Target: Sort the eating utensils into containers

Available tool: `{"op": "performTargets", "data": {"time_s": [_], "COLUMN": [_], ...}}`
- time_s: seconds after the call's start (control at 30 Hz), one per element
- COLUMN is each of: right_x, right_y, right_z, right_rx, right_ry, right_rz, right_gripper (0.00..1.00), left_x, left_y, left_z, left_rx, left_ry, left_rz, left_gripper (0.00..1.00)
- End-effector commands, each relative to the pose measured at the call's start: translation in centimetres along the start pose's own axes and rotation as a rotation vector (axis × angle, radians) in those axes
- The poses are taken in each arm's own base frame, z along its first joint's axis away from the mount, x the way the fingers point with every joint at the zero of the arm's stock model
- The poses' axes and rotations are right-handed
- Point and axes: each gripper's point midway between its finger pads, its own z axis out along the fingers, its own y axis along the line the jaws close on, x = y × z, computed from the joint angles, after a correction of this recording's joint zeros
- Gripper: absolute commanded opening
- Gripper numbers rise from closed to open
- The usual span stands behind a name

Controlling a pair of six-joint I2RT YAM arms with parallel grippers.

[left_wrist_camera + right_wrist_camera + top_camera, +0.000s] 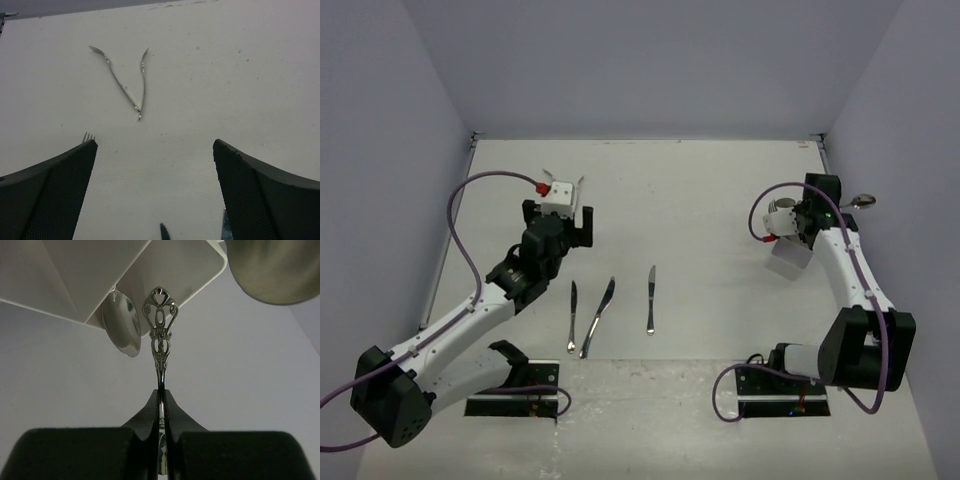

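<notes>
utensils [598, 317] mostly lie loose on the table [720, 200]: three knives [650, 300], some forks [115, 77]. right gripper [161, 395] clamps an ornate handle [160, 335] near the white box [185, 275]; left gripper [154, 145] gapes empty.

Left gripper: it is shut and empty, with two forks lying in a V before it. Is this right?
No: the left gripper is open, spread wide in the left wrist view. It is empty, and the two forks do form a V.

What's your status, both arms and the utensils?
Left gripper open, short of two forks. Right gripper shut on ornate-handled utensil at the container. Spoon bowl close beside that handle.
</notes>
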Motion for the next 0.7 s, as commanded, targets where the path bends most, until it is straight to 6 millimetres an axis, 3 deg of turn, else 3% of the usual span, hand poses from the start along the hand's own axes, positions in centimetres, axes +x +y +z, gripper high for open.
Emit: {"op": "performTargets", "data": {"time_s": [0.0, 0.23, 0.6, 0.67], "right_x": [0.9, 0.8, 1.5, 0.8], "right_y": [-1.0, 0.0, -1.0, -0.6], "right_z": [0.4, 1.3, 2.7, 2.8], "right_rx": [0.005, -0.020, -0.011, -0.030], "right_ry": [0.068, 0.107, 0.199, 0.173], "right_rz": [-0.184, -0.218, -0.207, -0.218], "right_gripper": [0.00, 0.00, 0.00, 0.01], "left_x": [-3.1, -3.2, -2.7, -2.7], "left_y": [-0.1, 0.0, -0.3, -0.2], "left_z": [0.2, 0.4, 0.8, 0.8], "left_rx": [-0.004, -0.006, 0.001, -0.005], "left_ry": [-0.078, -0.083, -0.066, -0.067], "left_rz": [-0.018, 0.003, 0.020, 0.025], "left_gripper": [1.00, 1.00, 1.00, 1.00]}}
